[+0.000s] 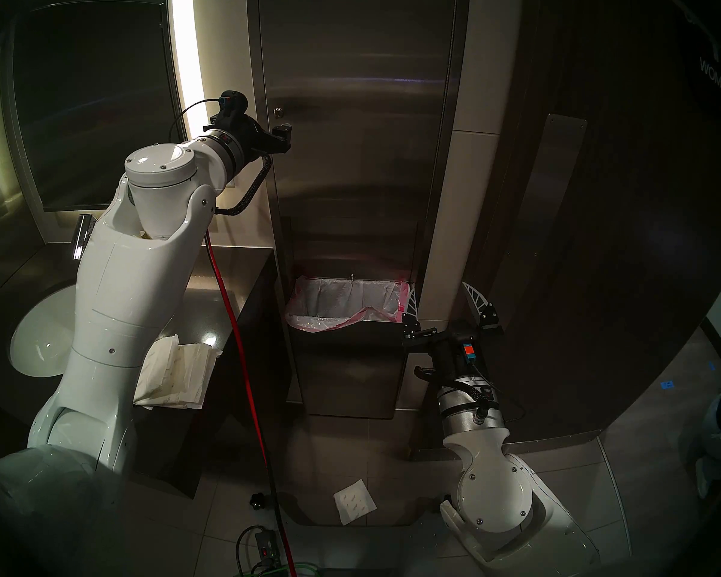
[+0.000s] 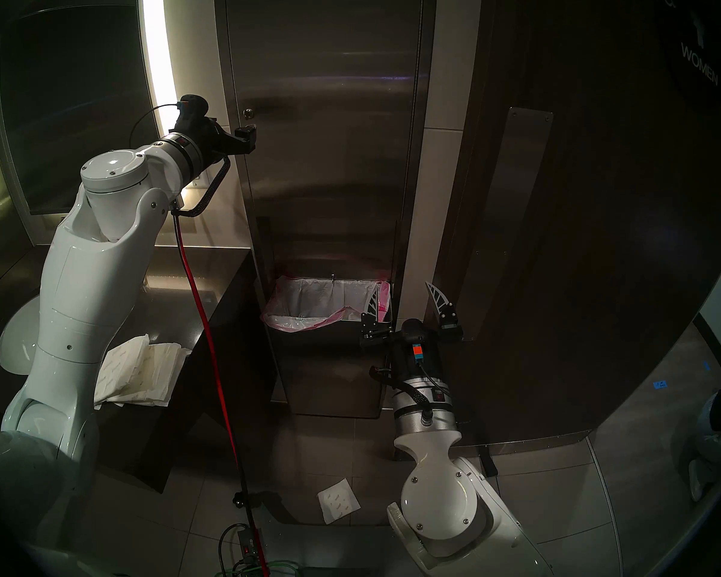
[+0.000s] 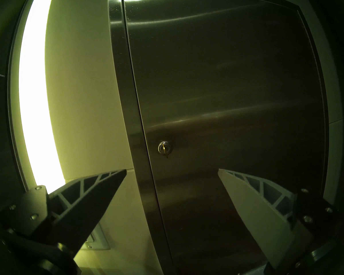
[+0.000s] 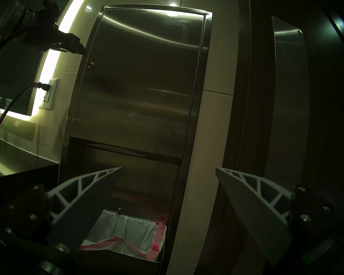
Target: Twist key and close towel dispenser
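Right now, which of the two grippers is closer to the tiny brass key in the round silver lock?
The left gripper, open just below the brass key; the right gripper hangs low beside the pink-edged bin liner.

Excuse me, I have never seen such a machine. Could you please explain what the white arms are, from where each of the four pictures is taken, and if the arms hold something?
This is a robot with two white arms in a washroom. Two pictures come from cameras on its head and look down at both arms. The other two come from a camera on each wrist, so you see that arm's two fingers at the bottom corners.

The left pincer is open and empty, raised in front of the towel dispenser, a tall steel wall cabinet. A small gold key sits in its round lock, untouched.

The right pincer is also open and empty, low beside the bin liner.

Folded paper towels lie on the dark counter, beside a white sink. One more towel lies on the floor.
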